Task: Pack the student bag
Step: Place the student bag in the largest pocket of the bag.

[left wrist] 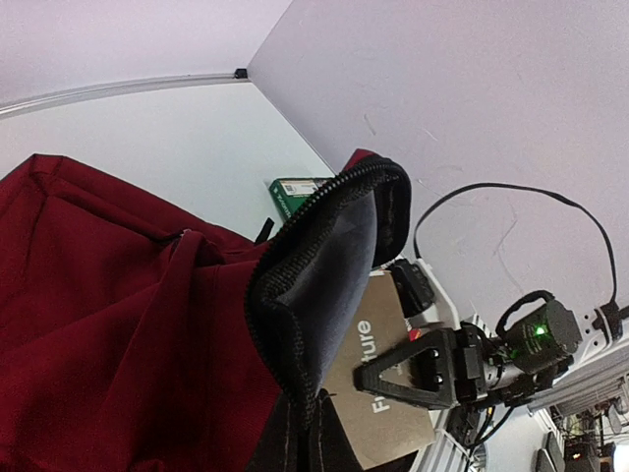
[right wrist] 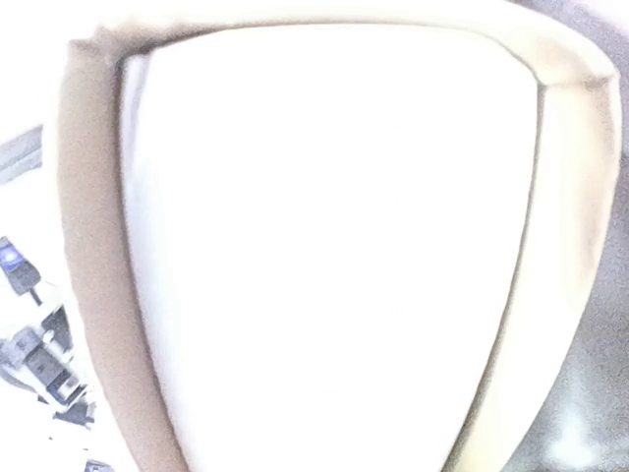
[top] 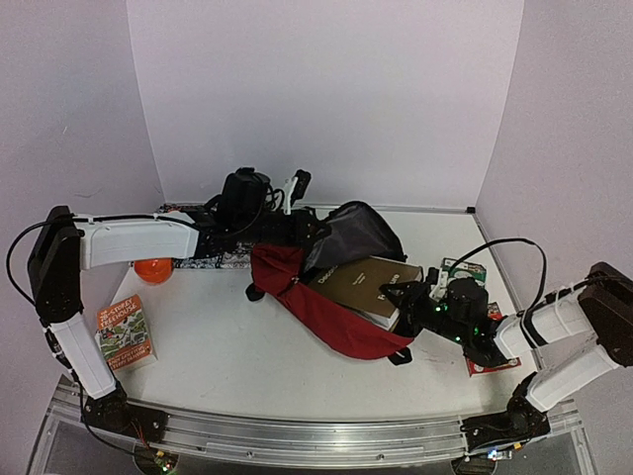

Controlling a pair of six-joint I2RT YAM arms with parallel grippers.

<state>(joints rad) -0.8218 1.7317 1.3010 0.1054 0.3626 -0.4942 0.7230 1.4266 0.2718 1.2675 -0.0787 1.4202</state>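
Two things could spoil the packing from here. The student bag (top: 331, 322) lies slumped at the middle of the worktop (top: 227, 346) with its mouth turned toward the right arm. Its zip-edged flap (left wrist: 329, 246) is lifted off the red body. If that flap slips from the pinch holding it, the soft cloth would likely fall across the mouth. It would then block the brown hardback book (top: 364, 282), which lies partly under the raised flap with its near end sticking out.

The second risk, as I judge it, comes from the bag being limp and held only at the flap. A push on the book may slide or crumple the whole bag across the worktop rather than seat the book. A corner could also snag on the zip teeth or the grey lining.

The left fingers (top: 297, 230) are closed right down at the bag's far upper edge. From above they appear to have hold of the flap, and their own camera shows the cloth, with the book and the right gripper beyond it.

The right fingers (left wrist: 408, 369) sit at the book's near end, just outside the mouth and apart from the fabric as far as I can see. One black finger lies over the cover and the other is hidden, so I cannot tell whether they have clamped the book. The right wrist view is washed out by a pale surface close to the lens.
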